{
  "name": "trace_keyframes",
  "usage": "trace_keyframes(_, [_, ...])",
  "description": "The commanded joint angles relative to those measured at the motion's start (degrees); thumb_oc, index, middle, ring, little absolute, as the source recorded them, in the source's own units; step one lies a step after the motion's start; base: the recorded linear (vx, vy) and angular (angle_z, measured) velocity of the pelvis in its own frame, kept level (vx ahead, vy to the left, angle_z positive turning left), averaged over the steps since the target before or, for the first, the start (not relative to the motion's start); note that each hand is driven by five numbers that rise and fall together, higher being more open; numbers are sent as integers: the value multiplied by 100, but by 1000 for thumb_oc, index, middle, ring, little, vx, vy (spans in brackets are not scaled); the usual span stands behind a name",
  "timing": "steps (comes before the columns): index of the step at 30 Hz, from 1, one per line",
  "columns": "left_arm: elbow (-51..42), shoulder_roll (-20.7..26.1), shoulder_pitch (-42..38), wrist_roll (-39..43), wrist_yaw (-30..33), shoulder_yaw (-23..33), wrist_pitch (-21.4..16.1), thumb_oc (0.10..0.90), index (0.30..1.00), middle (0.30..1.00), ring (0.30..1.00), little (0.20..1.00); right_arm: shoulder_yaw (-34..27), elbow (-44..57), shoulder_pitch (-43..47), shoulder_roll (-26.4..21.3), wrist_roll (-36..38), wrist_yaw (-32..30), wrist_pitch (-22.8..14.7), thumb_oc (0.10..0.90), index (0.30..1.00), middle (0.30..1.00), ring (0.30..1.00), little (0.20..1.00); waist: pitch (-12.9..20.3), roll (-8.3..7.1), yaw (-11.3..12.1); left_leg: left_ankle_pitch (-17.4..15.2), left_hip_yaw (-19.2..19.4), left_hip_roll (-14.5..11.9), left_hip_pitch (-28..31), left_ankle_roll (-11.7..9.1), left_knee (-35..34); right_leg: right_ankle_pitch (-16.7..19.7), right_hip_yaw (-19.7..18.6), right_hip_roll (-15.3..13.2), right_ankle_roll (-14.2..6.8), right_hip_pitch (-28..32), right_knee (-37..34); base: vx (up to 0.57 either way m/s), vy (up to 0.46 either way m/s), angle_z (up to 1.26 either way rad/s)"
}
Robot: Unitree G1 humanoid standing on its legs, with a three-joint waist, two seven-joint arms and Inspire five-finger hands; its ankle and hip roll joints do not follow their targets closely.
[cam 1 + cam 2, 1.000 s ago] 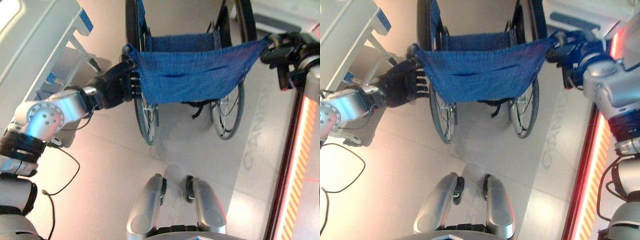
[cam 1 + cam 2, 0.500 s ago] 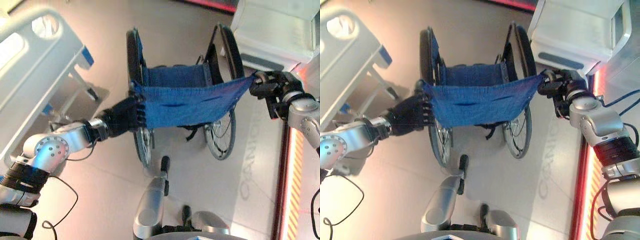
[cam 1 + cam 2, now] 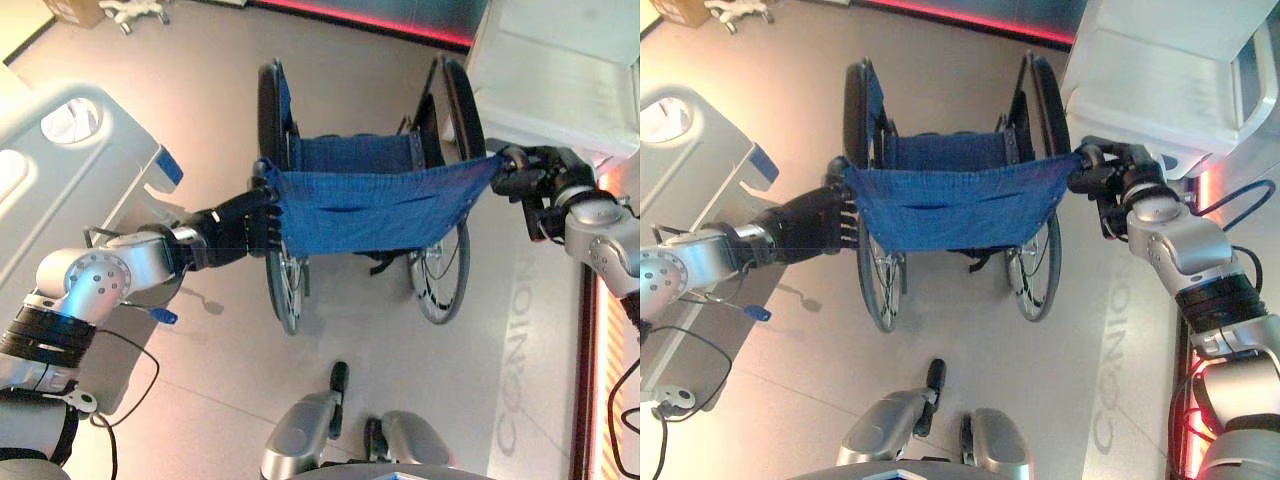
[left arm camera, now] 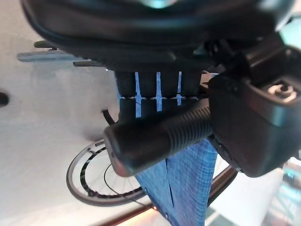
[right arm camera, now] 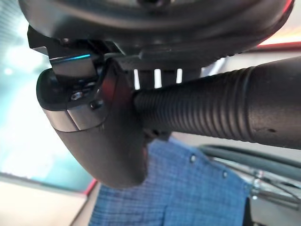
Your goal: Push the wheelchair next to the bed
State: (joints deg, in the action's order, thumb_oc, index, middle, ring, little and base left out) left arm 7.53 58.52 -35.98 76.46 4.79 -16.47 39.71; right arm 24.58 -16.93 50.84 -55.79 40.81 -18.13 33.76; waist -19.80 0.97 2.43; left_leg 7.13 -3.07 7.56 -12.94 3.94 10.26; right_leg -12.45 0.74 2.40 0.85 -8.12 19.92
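Note:
The wheelchair stands on the floor in front of me, seen from behind, with a blue cloth backrest, blue seat and two large black wheels. My left hand is curled round the left push handle, a black ribbed grip. My right hand is curled round the right push handle. The bed, pale grey with a blue corner, lies along the left side. Its foot end is level with the wheelchair's left wheel, with a gap of floor between them.
A large white unit stands at the upper right, close to the wheelchair's right wheel. A red glowing strip runs along the floor on the right. A cardboard box sits in the far left corner. Open floor lies beyond the wheelchair.
The camera has moved. The wheelchair has rolled forward across the floor, and more of the bed shows beside it on the left. Both hands have stayed on the handles.

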Motion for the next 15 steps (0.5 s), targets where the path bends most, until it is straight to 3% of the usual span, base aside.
trace_keyframes(1, [308,122,-860,368,248,279,-1075,400,300,300,300,300,449,62,1021,45,581,1089,-975,400,300,300,300,300,188,-157,25,-662,682,93,-625,-468,1518,2068,-40,-841,-638,165,-2328,235,-236,38])
trace_keyframes(3, [425,159,-1173,528,380,102,-1116,400,300,300,300,300,575,18,1363,50,645,1117,-919,400,300,300,300,300,22,-176,-150,-1226,577,54,-313,-415,1568,2370,-115,-1129,-920,-354,-2416,415,-290,45])
trace_keyframes(5, [443,253,-1333,642,413,43,-991,400,300,300,300,300,504,186,1414,7,722,1104,-703,400,300,300,300,300,-66,-249,-286,-1633,422,-57,36,-330,1662,2544,-117,-1221,-1039,-798,-2128,604,-365,35])
trace_keyframes(8, [456,305,-1314,702,408,73,-917,400,300,300,300,300,511,288,1419,-79,810,1143,-617,400,300,300,300,300,-28,-298,-338,-1590,349,-214,153,-324,1853,2450,-49,-1144,-993,-851,-1905,504,-293,65])
trace_keyframes(10, [409,307,-1038,791,360,173,-931,400,300,300,300,300,531,407,1388,-263,876,1310,-543,400,300,300,300,300,129,-424,-357,-1178,173,-517,246,-441,2559,2321,56,-1019,-771,-721,-1530,636,-385,66])
trace_keyframes(11, [312,323,-809,834,358,316,-933,400,300,300,300,300,534,608,1320,-322,908,1264,-459,400,300,300,300,300,197,-458,-364,-812,49,-634,172,-552,3221,2241,143,-924,-612,-650,-1389,470,-307,57])
trace_keyframes(12, [249,326,-687,873,393,394,-942,400,300,300,300,300,554,713,1282,-353,900,1262,-436,400,300,300,300,300,211,-445,-331,-671,-17,-708,124,-601,3661,2171,207,-831,-523,-568,-1341,459,-327,62])
trace_keyframes(13, [156,353,-488,852,321,526,-916,400,300,300,300,300,588,828,1233,-382,957,1198,-437,400,300,300,300,300,256,-531,-305,-335,-118,-635,-25,-642,4207,2112,219,-783,-405,-476,-1319,473,-302,55])
trace_keyframes(14, [-19,382,-219,827,253,720,-844,400,300,300,300,300,604,986,1164,-410,1071,1069,-390,400,300,300,300,300,266,-529,-227,-205,-237,-574,-251,-648,4855,1993,252,-626,-271,-299,-1269,412,-267,29])
trace_keyframes(15, [-89,394,-133,811,234,795,-803,400,300,300,300,300,603,1035,1155,-416,1112,1028,-361,400,300,300,300,300,282,-576,-202,-122,-260,-492,-366,-631,4991,1980,259,-620,-233,-250,-1272,490,-250,-11])
